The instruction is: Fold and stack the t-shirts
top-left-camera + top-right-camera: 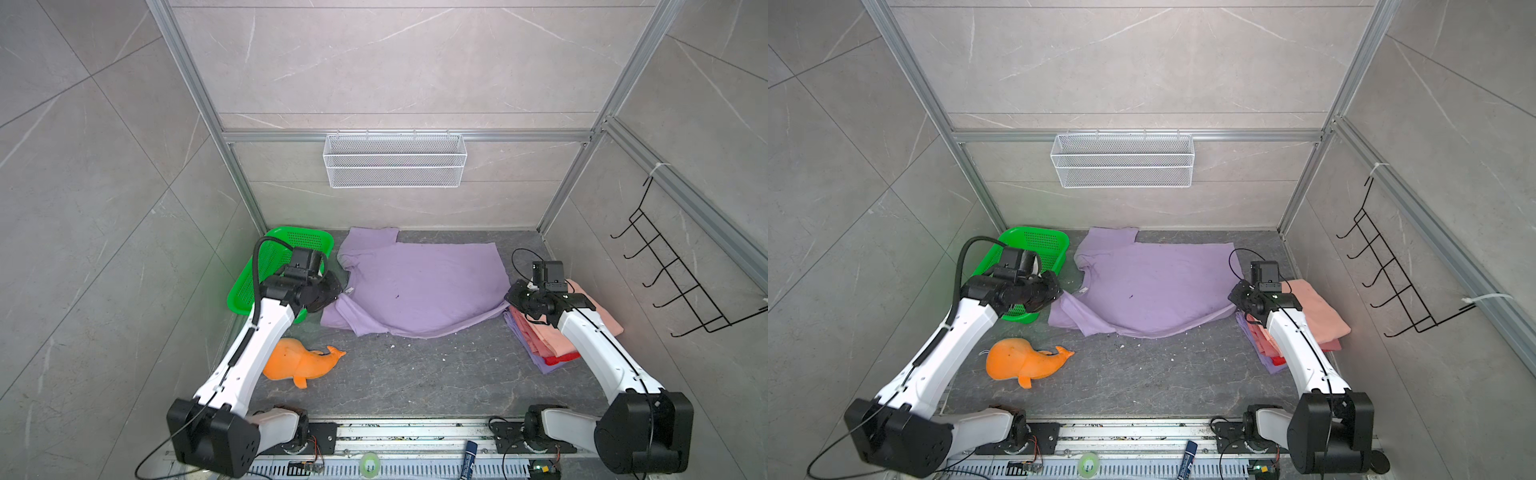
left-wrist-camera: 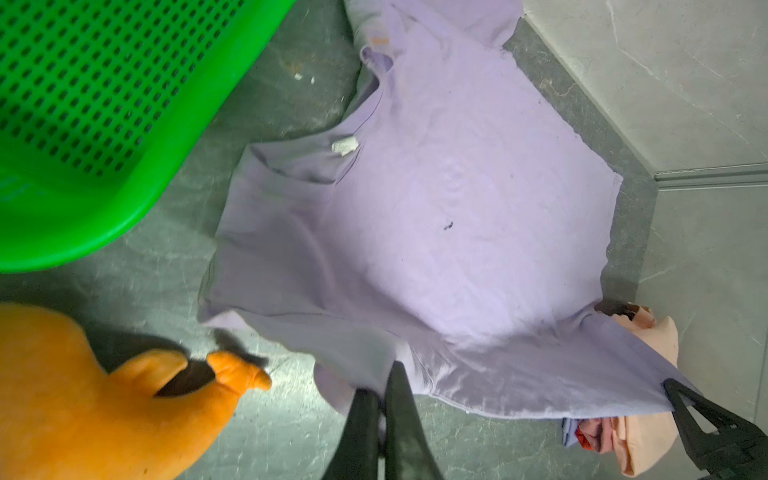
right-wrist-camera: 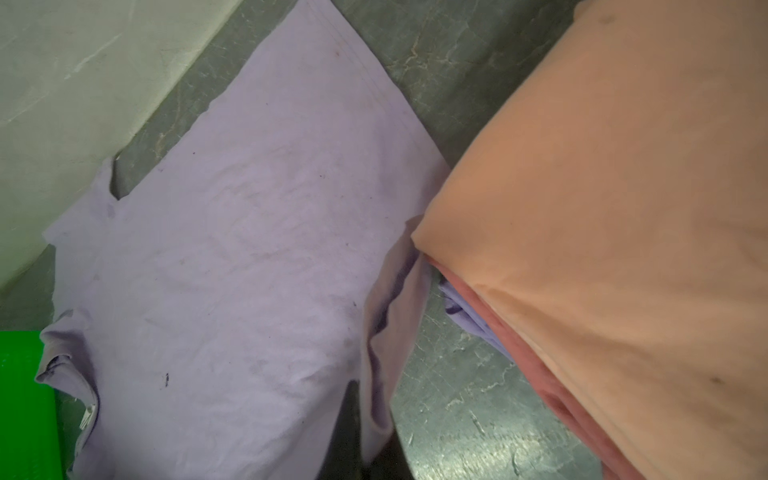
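A lilac-purple t-shirt point(image 1: 419, 282) point(image 1: 1154, 282) lies spread across the back of the table, collar toward the left. My left gripper point(image 1: 338, 293) point(image 2: 384, 390) is shut on its near sleeve end. My right gripper point(image 1: 509, 296) point(image 3: 370, 415) is shut on the near hem corner, and the cloth point(image 3: 232, 249) between the two grips hangs slightly raised. To the right lies a stack of folded t-shirts point(image 1: 602, 320) point(image 3: 602, 208), salmon-pink on top, red and lilac beneath. My right arm passes over that stack.
A green perforated basket point(image 1: 299, 241) stands tilted at the back left behind my left arm. An orange plush dolphin point(image 1: 291, 363) lies at the front left. A white wire basket point(image 1: 395, 160) hangs on the back wall and a black hook rack point(image 1: 673, 274) on the right wall.
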